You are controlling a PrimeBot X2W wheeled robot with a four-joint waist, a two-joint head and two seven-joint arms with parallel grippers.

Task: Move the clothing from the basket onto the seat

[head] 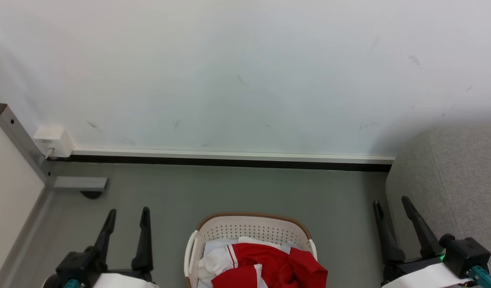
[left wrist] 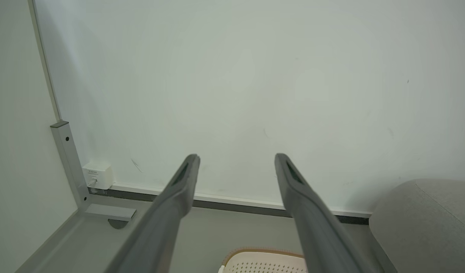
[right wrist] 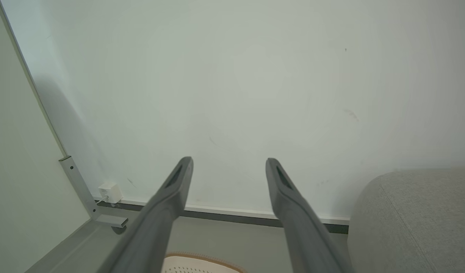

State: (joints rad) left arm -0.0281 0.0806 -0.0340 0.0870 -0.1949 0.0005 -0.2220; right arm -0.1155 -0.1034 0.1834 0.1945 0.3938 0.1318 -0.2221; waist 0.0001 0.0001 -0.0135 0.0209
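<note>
Grey floor (head: 269,192) runs back to white wall (head: 245,80) w/ dark skirting strip (head: 229,162). Basket (head: 249,229) stands on it front-centre, well apart from wall. Sofa (head: 449,180) sits on floor at right, near basket, not touching. At left, metal post (head: 17,136) w/ flat foot plate (head: 80,183) rests on floor.

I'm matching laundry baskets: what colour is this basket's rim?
Brown: the basket has a brown rim over cream-white perforated walls. Head view shows it best.
</note>
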